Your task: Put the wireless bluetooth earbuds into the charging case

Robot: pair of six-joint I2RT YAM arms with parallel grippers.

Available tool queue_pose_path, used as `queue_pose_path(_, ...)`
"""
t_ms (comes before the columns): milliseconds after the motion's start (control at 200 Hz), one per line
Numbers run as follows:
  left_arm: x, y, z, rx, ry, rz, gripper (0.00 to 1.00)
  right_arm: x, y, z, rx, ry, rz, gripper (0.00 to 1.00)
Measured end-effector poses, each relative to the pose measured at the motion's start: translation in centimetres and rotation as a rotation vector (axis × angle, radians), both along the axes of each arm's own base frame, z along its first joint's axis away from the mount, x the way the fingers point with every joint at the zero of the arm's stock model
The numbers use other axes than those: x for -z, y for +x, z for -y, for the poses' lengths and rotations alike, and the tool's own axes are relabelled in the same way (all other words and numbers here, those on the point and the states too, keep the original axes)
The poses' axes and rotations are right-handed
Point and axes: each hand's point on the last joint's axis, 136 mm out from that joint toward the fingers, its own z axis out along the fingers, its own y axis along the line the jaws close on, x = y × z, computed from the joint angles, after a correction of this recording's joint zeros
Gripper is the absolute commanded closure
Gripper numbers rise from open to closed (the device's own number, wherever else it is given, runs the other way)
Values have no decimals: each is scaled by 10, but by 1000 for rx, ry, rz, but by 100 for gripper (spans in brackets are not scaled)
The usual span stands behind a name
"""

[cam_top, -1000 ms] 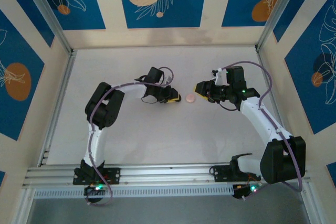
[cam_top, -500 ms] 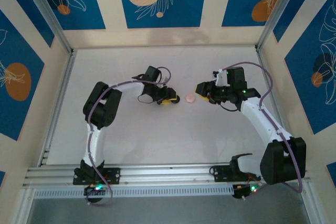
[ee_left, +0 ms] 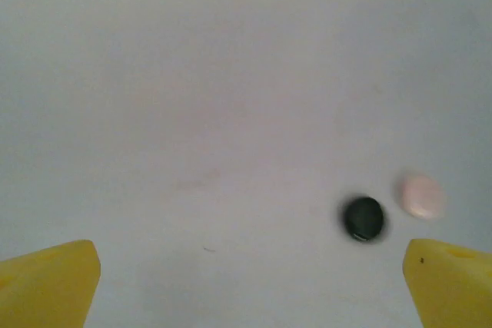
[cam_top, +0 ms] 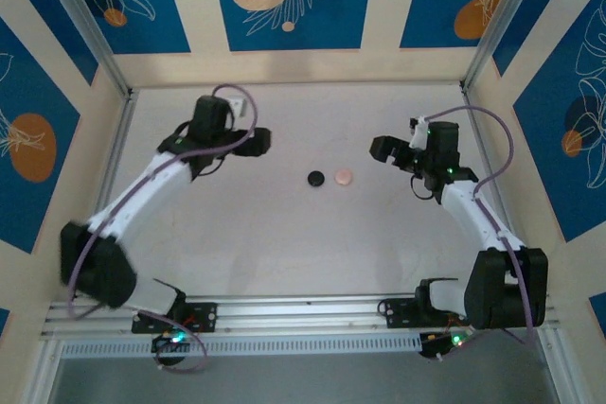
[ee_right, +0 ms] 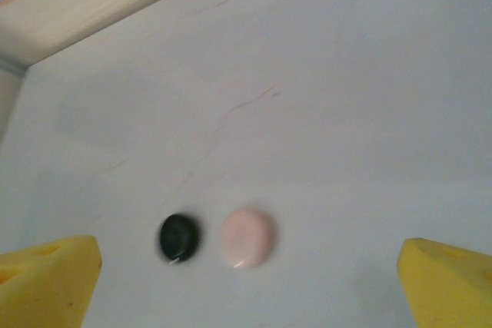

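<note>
A round black disc [cam_top: 315, 178] lies mid-table with a pale pink disc [cam_top: 344, 177] just to its right, a narrow gap between them. Both look like small shut lidded cases. The tiny black earbuds are out of view. My left gripper [cam_top: 259, 142] hovers to the back left of the discs and is open, its yellow fingertips [ee_left: 48, 282] far apart with nothing between them. From that wrist, the black disc [ee_left: 363, 218] and pink disc [ee_left: 420, 195] lie ahead to the right. My right gripper [cam_top: 379, 149] is open and empty to the right of the pink disc [ee_right: 247, 237] and black disc [ee_right: 179, 236].
The white tabletop [cam_top: 284, 234] is walled in by blue and cream patterned panels at the back and both sides. An aluminium rail [cam_top: 303, 314] runs along the near edge by the arm bases.
My left arm swung back and to the left, off the black disc, which now lies uncovered. My right gripper drew back to the right, away from the pink disc.
</note>
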Motion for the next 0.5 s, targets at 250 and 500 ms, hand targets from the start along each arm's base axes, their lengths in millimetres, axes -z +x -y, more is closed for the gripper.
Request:
queue_pose_path(250,45,-32,-98,-251,249,217,0,57,8,41,82,-75,48,1)
queue_pose_path(500,113,-34,-133,-345,325,238,0,39,25,50,67,-140,179,1)
